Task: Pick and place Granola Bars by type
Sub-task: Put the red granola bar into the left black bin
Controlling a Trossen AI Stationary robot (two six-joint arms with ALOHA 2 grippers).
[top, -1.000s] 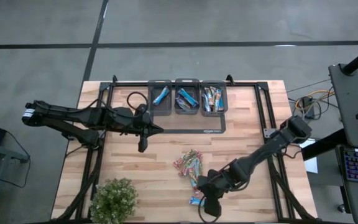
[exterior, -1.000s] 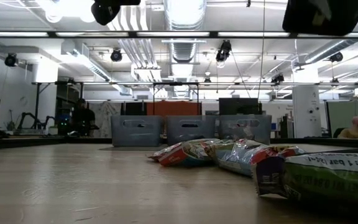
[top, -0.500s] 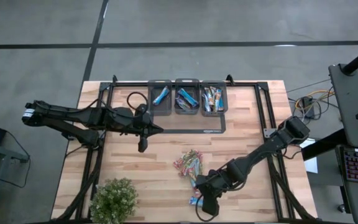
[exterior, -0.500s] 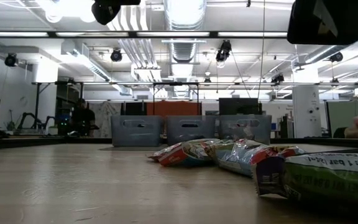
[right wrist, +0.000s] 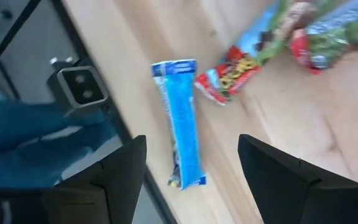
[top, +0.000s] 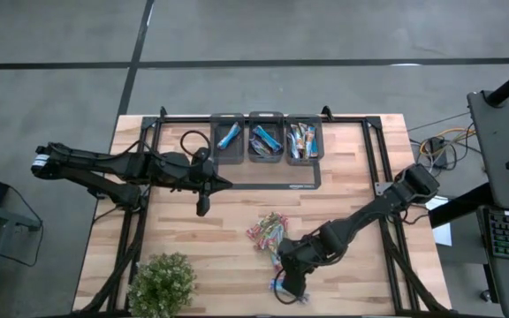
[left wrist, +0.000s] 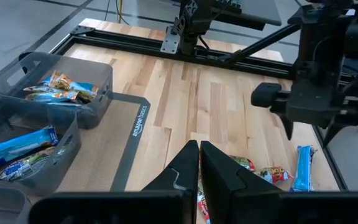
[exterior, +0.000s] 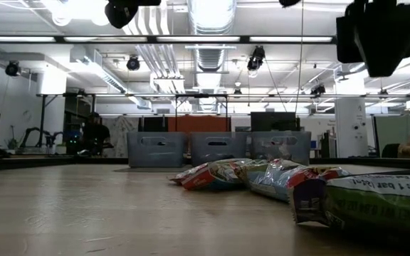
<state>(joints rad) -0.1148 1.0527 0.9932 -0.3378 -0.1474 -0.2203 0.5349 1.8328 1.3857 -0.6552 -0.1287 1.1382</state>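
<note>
A loose pile of multicoloured granola bars (top: 268,231) lies on the wood at mid-table, and it also shows in the low view as a pile of bars (exterior: 248,176). A single blue bar (right wrist: 180,134) lies flat near the table's near edge, apart from the pile. My right gripper (right wrist: 191,142) hovers above this blue bar (top: 279,284), open, with one finger on either side and touching nothing. My left gripper (left wrist: 199,155) is shut and empty, held above the table left of centre (top: 203,205).
Three grey bins stand in a row at the far edge: one (top: 228,139) with a blue bar, one (top: 265,139) with blue bars, one (top: 302,139) with multicoloured bars. A leafy plant (top: 162,283) sits at the near left corner. A black frame (top: 374,146) borders the table.
My right gripper has shifted a little toward the table's far edge, over the single blue bar. In the low view its dark body has turned and reaches lower. The bars lie as before.
</note>
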